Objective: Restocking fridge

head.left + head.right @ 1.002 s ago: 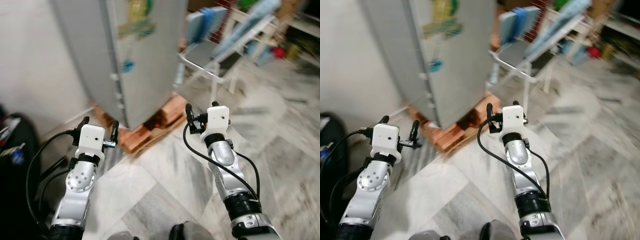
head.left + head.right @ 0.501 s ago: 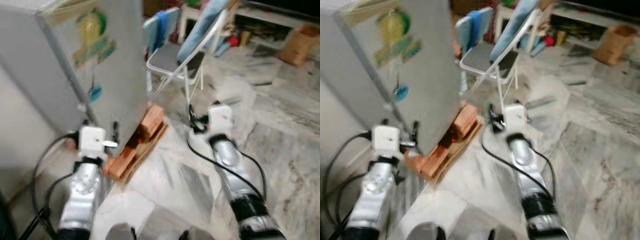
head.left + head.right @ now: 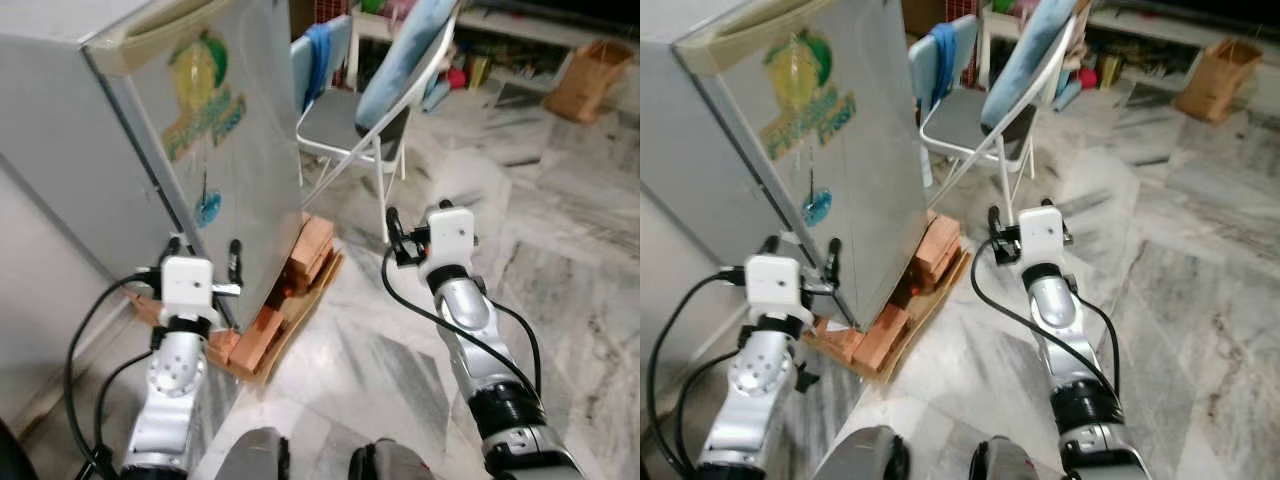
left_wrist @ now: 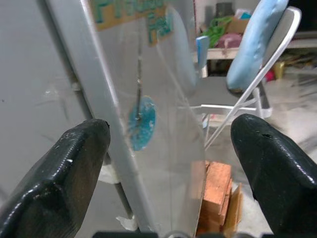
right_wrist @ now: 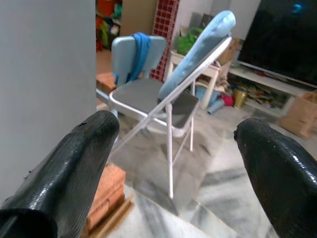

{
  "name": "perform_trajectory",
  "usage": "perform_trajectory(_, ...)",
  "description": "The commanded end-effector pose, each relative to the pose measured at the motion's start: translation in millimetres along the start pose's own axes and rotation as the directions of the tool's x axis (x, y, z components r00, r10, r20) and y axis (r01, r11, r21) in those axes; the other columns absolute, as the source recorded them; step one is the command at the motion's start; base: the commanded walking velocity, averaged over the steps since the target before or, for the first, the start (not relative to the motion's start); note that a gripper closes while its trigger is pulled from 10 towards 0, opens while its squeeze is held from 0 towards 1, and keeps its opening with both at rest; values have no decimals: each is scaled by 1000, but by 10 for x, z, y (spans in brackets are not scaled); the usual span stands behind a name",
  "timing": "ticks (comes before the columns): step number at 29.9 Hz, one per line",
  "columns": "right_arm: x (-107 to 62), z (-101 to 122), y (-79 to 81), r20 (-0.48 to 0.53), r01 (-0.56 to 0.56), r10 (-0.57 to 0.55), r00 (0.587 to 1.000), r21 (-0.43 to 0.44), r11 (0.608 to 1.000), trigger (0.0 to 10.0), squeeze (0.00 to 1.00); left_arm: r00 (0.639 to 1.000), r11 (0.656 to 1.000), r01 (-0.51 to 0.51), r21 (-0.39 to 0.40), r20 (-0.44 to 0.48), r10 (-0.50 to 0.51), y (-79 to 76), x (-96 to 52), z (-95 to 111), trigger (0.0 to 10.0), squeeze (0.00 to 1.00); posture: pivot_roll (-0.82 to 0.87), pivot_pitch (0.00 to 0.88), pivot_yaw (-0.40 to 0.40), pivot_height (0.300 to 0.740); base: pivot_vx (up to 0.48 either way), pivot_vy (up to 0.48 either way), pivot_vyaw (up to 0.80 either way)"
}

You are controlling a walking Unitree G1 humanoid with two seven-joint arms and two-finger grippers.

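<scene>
A smooth grey metal fridge (image 3: 150, 130), door shut and bearing stickers, stands at the left on rough orange bricks (image 3: 290, 290). The left gripper (image 3: 203, 262) hovers just before its lower front edge, fingers spread wide and empty. Behind stand two folding chairs (image 3: 385, 110). The right gripper (image 3: 415, 230) hangs over veined marble floor (image 3: 580, 250), open, holding nothing.

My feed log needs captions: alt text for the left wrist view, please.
The left gripper, its black fingers open, faces the closed grey fridge edge-on, a blue sticker on its door. Bricks lie under it; a folding chair stands behind.
</scene>
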State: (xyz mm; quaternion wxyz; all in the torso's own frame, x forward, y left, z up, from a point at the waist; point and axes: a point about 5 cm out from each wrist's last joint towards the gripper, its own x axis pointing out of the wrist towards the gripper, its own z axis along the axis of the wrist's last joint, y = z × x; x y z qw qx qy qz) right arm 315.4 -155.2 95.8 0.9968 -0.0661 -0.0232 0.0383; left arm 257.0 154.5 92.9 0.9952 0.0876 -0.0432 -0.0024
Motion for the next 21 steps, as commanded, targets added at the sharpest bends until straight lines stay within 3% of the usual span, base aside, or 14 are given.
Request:
perform_trajectory(1,19,49,64,20,-22,22,1000,3,1000,10000,0,1000,1000,-9,2,1,9,57,-23,15,10000,0,131,97,-15,740,0,0,0)
perform_trajectory(12,-6,10,40,0,-21,21,1000,-6,1000,10000,0,1000,1000,-17,-16,-23,17,66,-67,6,10000,0,133,112,-14,740,0,0,0)
perform_trajectory(21,-47,-19,43,-10,-26,25,1000,-9,1000,10000,0,999,1000,-4,-8,-32,4,82,-82,9,10000,0,134,127,-9,740,0,430,-654)
